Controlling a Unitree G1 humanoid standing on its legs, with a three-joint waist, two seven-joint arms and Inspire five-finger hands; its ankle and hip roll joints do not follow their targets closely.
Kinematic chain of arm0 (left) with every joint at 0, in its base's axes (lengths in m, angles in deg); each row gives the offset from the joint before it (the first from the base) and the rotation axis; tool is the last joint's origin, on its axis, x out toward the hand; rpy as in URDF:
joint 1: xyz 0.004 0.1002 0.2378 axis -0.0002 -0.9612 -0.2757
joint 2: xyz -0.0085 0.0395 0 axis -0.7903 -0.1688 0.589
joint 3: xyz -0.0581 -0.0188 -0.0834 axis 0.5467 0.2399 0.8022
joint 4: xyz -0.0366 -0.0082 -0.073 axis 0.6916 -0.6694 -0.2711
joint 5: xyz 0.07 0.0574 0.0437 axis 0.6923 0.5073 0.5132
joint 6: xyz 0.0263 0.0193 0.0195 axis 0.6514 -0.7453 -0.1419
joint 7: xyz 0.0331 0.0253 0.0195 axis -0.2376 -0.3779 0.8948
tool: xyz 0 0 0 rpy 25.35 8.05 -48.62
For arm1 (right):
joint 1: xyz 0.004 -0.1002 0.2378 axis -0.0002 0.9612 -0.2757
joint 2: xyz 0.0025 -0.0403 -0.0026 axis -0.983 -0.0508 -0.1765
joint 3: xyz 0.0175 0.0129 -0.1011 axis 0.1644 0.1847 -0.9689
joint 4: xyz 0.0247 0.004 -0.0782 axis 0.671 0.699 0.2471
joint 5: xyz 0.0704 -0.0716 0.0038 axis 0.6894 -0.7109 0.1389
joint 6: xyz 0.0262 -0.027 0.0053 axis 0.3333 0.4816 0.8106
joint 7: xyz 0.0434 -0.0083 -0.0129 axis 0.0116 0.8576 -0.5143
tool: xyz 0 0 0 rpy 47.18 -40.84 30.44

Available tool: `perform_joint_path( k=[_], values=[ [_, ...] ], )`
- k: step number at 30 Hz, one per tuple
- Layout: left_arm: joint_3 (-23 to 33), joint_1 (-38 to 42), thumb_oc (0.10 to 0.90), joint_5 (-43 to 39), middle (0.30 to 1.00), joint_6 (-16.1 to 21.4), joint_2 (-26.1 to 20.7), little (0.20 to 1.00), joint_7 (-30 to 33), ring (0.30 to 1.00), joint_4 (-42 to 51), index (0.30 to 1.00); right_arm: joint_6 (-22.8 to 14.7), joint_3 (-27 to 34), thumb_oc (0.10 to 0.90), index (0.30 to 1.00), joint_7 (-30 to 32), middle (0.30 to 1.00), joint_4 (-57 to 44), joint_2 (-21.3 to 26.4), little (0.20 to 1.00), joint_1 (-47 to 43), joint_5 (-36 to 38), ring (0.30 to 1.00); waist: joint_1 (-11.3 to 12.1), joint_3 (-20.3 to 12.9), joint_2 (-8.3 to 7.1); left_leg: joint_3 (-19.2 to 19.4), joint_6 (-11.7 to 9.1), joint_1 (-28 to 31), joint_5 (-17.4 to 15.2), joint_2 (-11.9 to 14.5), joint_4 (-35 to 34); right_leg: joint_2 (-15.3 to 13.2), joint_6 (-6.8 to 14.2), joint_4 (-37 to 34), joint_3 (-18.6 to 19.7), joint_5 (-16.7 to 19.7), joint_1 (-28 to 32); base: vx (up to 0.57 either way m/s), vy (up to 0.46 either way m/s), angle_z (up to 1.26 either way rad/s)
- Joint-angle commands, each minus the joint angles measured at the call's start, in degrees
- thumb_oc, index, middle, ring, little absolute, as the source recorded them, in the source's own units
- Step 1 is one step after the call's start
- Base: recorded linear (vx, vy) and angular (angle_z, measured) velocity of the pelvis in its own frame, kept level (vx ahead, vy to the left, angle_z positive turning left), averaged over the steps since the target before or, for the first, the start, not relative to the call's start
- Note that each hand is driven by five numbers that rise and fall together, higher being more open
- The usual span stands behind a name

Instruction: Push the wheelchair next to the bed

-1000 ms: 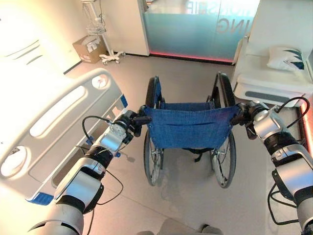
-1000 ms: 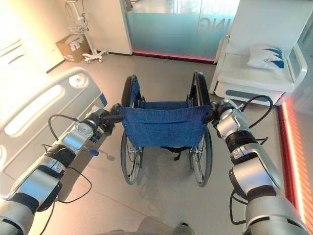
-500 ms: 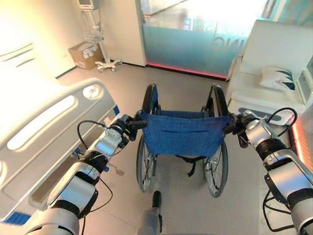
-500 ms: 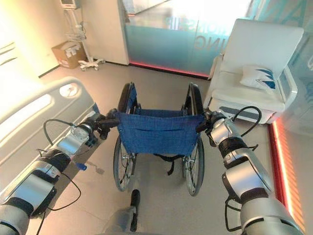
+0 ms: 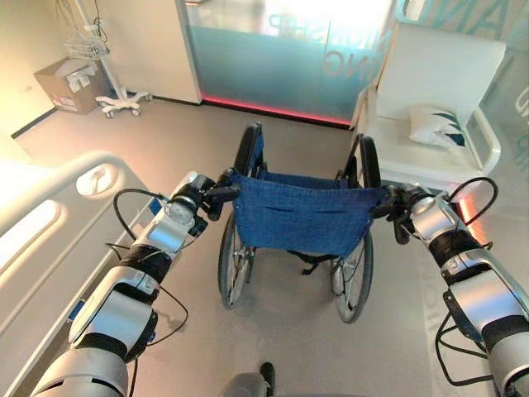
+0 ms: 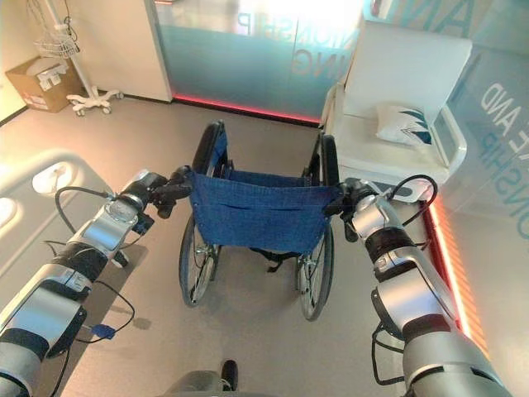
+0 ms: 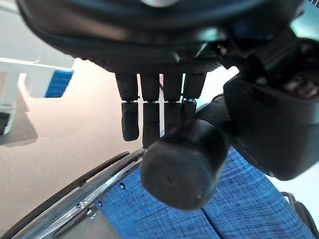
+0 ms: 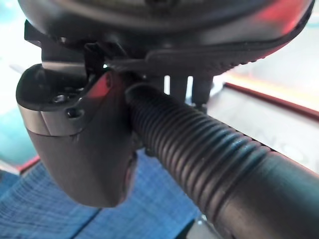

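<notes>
The wheelchair (image 5: 297,217) has a blue cloth back and black wheels and stands on the grey floor straight ahead, facing away. My left hand (image 5: 201,198) is shut on its left push handle (image 7: 182,167), with the fingers (image 7: 149,117) curled over the black grip. My right hand (image 5: 398,204) is shut on the right push handle (image 8: 209,157), a ribbed black grip, with the thumb (image 8: 82,139) wrapped beside it. The white bed (image 5: 45,223) lies at the left, its rounded end rail beside my left arm, a short gap away from the wheelchair's left wheel.
A white armchair (image 5: 438,74) with a pillow (image 5: 434,128) stands close to the wheelchair's right front. A frosted glass partition (image 5: 273,50) closes the far side. At the back left are a cardboard box (image 5: 66,83) and a wheeled stand (image 5: 107,95).
The whole view has shifted as I walk. The wheelchair has rolled forward with both hands on its handles. The bed's end now lies further to the left and the armchair is nearer.
</notes>
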Motion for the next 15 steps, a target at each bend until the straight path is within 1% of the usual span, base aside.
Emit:
perform_joint_path(
  k=[1, 2, 3, 4, 5, 6, 8, 9, 10, 11, 12, 14, 15],
  values=[
    [0.7, -7.1, 0.4, 4.9, 0.3, 0.2, -3.4, 0.3, 0.0, 0.3, -1.4, 0.3, -10.5, -9.3, 0.4, 0.3, -4.8, 0.3, -10.3, -1.0, 0.3, 5.7, -7.8, 0.3, -0.9, 3.1, 0.19, 2.9, -5.5, 3.9, -4.0, 0.2, 1.5, -2.7, 2.0, -18.6, -1.4, 21.1, -11.6, 0.42, -0.149, 0.07],
    [0.9, -7.0, 0.4, 4.8, 0.3, 0.7, -3.9, 0.3, -0.5, 0.3, -1.1, 0.3, -9.8, -9.1, 0.4, 0.3, -5.1, 0.3, -11.2, -0.5, 0.3, 5.7, -7.5, 0.3, -1.7, 3.9, -0.31, 2.1, -5.6, 5.2, -5.3, -0.3, 1.2, -4.4, 2.7, -23.8, -1.6, 23.6, -13.6, 0.39, -0.18, 0.14],
    [0.8, -6.7, 0.4, 4.7, 0.3, 1.1, -4.3, 0.3, -0.7, 0.3, -1.2, 0.3, -9.4, -9.1, 0.4, 0.3, -5.2, 0.3, -11.5, -0.2, 0.3, 5.5, -7.4, 0.3, -2.1, 4.3, -0.54, 1.5, -5.8, 5.9, -6.0, -0.5, 1.2, -5.0, 3.2, -27.4, -1.4, 24.6, -14.6, 0.49, -0.267, 0.42],
    [0.0, -5.4, 0.4, 4.2, 0.3, 2.2, -4.5, 0.3, -1.0, 0.3, -1.9, 0.3, -8.7, -8.6, 0.4, 0.3, -4.8, 0.3, -11.9, 0.4, 0.3, 5.0, -7.3, 0.3, -3.4, 5.3, -0.12, -1.0, -6.0, 7.1, -7.3, -0.1, 1.1, -5.5, 4.0, -36.3, 0.2, 25.2, -16.9, 0.41, -0.217, 0.6],
    [-0.3, -5.0, 0.4, 3.8, 0.3, 2.4, -4.5, 0.3, -1.0, 0.3, -2.1, 0.3, -8.6, -8.5, 0.4, 0.3, -4.6, 0.3, -11.8, 0.5, 0.3, 4.8, -7.4, 0.3, -3.7, 5.6, 0.18, -1.7, -6.1, 7.4, -7.8, 0.2, 1.3, -5.5, 4.2, -38.9, 0.7, 25.5, -17.1, 0.48, -0.243, 0.92],
    [-1.0, -4.2, 0.4, 3.4, 0.3, 3.2, -4.1, 0.3, -0.8, 0.3, -2.7, 0.3, -8.8, -8.3, 0.4, 0.3, -4.2, 0.3, -11.2, 1.1, 0.3, 4.0, -7.4, 0.3, -4.1, 6.2, 0.64, -3.4, -5.9, 7.6, -8.8, 0.3, 2.2, -5.3, 4.2, -40.4, 2.5, 25.2, -17.3, 0.3, -0.154, 0.79],
    [-1.5, -3.7, 0.4, 3.5, 0.3, 4.1, -3.7, 0.3, -1.3, 0.3, -3.0, 0.3, -8.1, -8.3, 0.4, 0.3, -3.9, 0.3, -11.0, 1.9, 0.3, 3.2, -7.3, 0.3, -4.3, 6.3, 0.2, -4.6, -5.9, 6.8, -10.4, -0.2, 4.4, -5.6, 3.9, -38.7, 4.6, 24.9, -16.9, 0.31, -0.184, 0.83],
    [-1.9, -3.5, 0.4, 3.4, 0.3, 4.4, -3.4, 0.3, -1.6, 0.3, -3.1, 0.3, -7.5, -8.5, 0.4, 0.3, -3.7, 0.3, -10.7, 2.3, 0.3, 2.8, -6.9, 0.3, -4.3, 6.2, -0.51, -4.6, -5.8, 6.3, -11.6, -0.6, 6.3, -5.9, 4.0, -38.4, 4.8, 24.6, -16.1, 0.45, -0.302, 0.92],
    [-1.7, -4.3, 0.4, 3.6, 0.3, 4.2, -2.6, 0.3, -1.5, 0.3, -3.2, 0.3, -8.1, -8.5, 0.4, 0.3, -4.3, 0.3, -10.0, 2.9, 0.3, 2.5, -6.6, 0.3, -4.0, 5.6, -1.3, -3.8, -6.2, 5.9, -12.8, -0.7, 8.3, -6.4, 4.2, -38.1, 3.7, 25.1, -14.6, 0.56, -0.365, 0.83],
    [-1.7, -5.3, 0.4, 3.8, 0.3, 3.6, -2.4, 0.3, -1.9, 0.3, -3.0, 0.3, -8.1, -9.2, 0.4, 0.3, -5.6, 0.3, -9.8, 3.6, 0.3, 1.9, -6.0, 0.3, -3.8, 4.8, -1.96, -3.5, -7.0, 6.4, -13.7, -0.3, 9.6, -6.6, 4.4, -34.0, 3.5, 25.2, -14.5, 0.46, -0.304, 0.67],
    [-1.6, -5.4, 0.4, 3.8, 0.3, 3.3, -2.4, 0.3, -2.0, 0.3, -3.0, 0.3, -8.1, -9.4, 0.4, 0.3, -5.8, 0.3, -9.8, 3.7, 0.3, 1.8, -5.8, 0.3, -3.8, 4.6, -2.0, -3.4, -7.1, 6.6, -13.9, -0.1, 9.7, -6.6, 4.5, -33.4, 3.4, 25.1, -14.6, 0.42, -0.234, 0.62],
    [-1.4, -6.6, 0.4, 4.1, 0.3, 2.5, -2.1, 0.3, -2.4, 0.3, -3.9, 0.3, -8.8, -10.5, 0.4, 0.3, -7.3, 0.3, -10.0, 4.2, 0.3, 1.3, -5.0, 0.3, -3.9, 3.6, -2.41, -1.7, -8.0, 8.3, -14.5, 1.7, 10.0, -6.7, 4.5, -30.8, 1.6, 24.7, -14.4, 0.47, -0.247, 0.74],
    [-1.2, -7.2, 0.4, 4.4, 0.3, 2.7, -2.2, 0.3, -2.6, 0.3, -4.5, 0.3, -9.4, -11.3, 0.4, 0.3, -8.3, 0.3, -10.4, 4.4, 0.3, 1.0, -4.8, 0.3, -4.1, 2.9, -2.67, -1.2, -8.8, 9.5, -14.3, 2.7, 9.6, -6.1, 4.3, -30.5, 1.0, 24.2, -13.8, 0.5, -0.256, 0.68]
  ],
)
